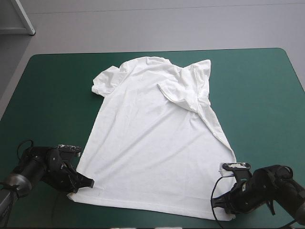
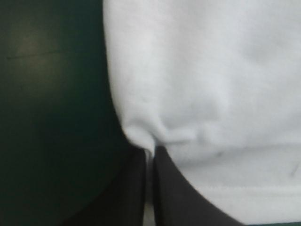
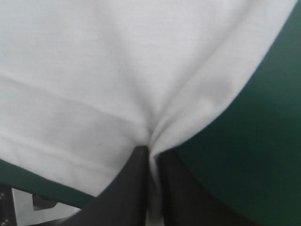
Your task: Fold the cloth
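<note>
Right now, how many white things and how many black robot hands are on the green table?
White T-shirt: 1
Black hands: 2, the left hand and the right hand, each shut on a near corner of the T-shirt
Total: 3

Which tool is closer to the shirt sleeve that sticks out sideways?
Left. The left tool pinches the T-shirt's near hem corner on the sleeve's side; the right tool pinches the opposite hem corner, farther away across the shirt.

Left pincer (image 2: 150, 150) and right pincer (image 3: 151, 149) clamped nearly closed.
</note>
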